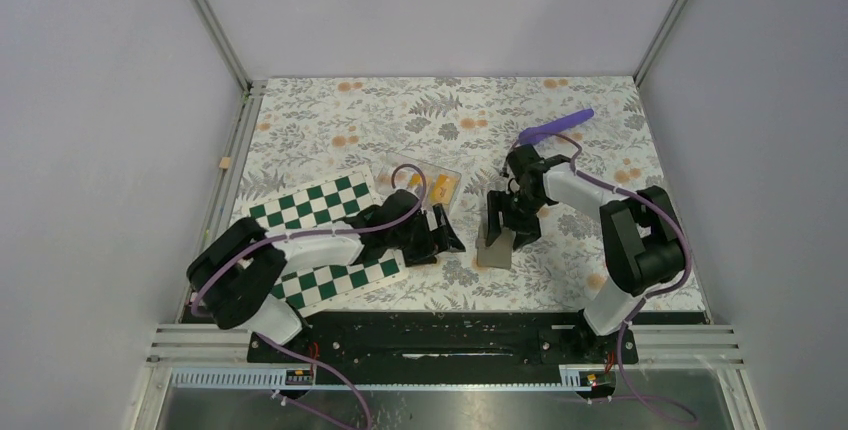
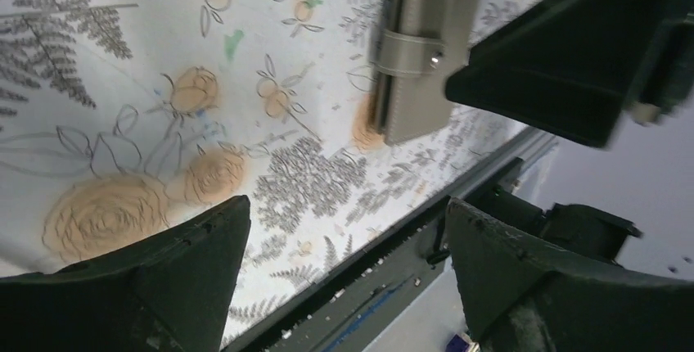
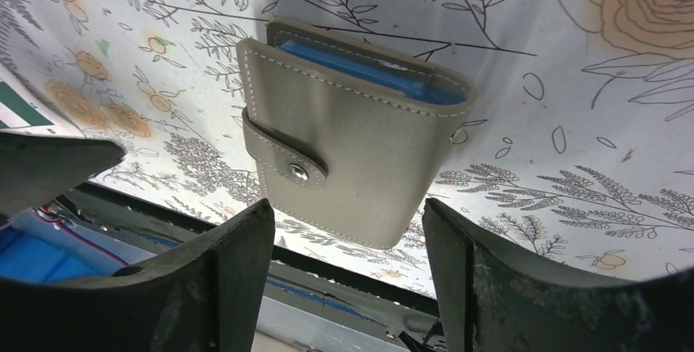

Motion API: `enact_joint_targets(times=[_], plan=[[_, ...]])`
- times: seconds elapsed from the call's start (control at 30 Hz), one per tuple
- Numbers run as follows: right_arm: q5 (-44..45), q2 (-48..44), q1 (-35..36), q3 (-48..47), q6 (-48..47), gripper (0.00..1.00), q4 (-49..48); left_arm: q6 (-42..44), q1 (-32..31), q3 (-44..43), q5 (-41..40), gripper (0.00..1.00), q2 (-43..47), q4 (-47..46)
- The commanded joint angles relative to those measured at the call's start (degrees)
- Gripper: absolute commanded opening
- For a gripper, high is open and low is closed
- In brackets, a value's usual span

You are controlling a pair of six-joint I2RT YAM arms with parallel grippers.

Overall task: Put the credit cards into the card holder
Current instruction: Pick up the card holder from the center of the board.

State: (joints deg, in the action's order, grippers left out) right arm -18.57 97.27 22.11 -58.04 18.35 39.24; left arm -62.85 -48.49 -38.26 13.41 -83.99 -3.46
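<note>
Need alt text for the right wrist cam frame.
A grey card holder, snap strap fastened, lies on the floral tablecloth with blue showing along its far edge. The right pincer hangs open over it, gripping nothing.

one card holder (image 3: 352, 147), one chessboard (image 1: 310, 202), one purple rod (image 1: 556, 126); two pincers: left pincer (image 2: 348, 221), right pincer (image 3: 348, 221); credit cards (image 1: 441, 187): count unclear
</note>
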Motion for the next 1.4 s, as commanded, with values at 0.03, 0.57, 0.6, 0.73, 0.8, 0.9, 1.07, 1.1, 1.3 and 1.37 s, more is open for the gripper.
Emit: enact_joint_targets(times=[0.03,0.57,0.6,0.73,0.8,0.9,1.07,1.1,1.3,1.37], plan=[[0.5,-3.1,-2.4,2.0,4.0,0.73,-2.6,1.9,-0.2,-6.8,-0.1,0.85,-8.4,-3.2],[-22.5,4.6,-9.2,6.8,4.9,0.51,-13.8,1.6,-1.5,-17.4,8.3,0.37,-25.3,-12.5],[-23.2,3.9,-9.2,7.3,4.9,0.45,-14.1,1.5,-1.7,-17.3,8.4,0.31,-24.6,-12.7],[-25.0,-0.4,-9.2,9.3,5.4,0.24,-15.2,1.4,-2.1,-15.1,7.4,0.03,-20.7,-12.6],[-26.0,-3.1,-9.2,10.7,5.9,0.20,-15.8,1.4,-2.1,-13.4,6.5,0.00,-17.6,-12.2],[-27.2,-8.1,-9.2,13.1,6.9,0.21,-16.4,1.5,-2.2,-10.9,4.9,0.00,-12.6,-11.1],[-27.0,-19.8,-9.2,17.4,8.7,0.34,-16.7,2.5,-2.7,-7.2,0.0,0.00,-2.0,-5.2],[-26.8,-22.3,-9.2,18.1,9.1,0.40,-16.7,2.6,-2.8,-6.5,-1.0,0.00,0.1,-4.0],[-29.2,-36.7,-9.2,22.0,12.6,0.71,-18.3,0.6,-2.8,-0.5,-6.0,0.00,13.3,-0.5],[-32.1,-40.4,-9.2,23.1,15.0,0.74,-20.8,0.0,-2.8,2.2,-6.6,0.00,18.2,-0.6]])
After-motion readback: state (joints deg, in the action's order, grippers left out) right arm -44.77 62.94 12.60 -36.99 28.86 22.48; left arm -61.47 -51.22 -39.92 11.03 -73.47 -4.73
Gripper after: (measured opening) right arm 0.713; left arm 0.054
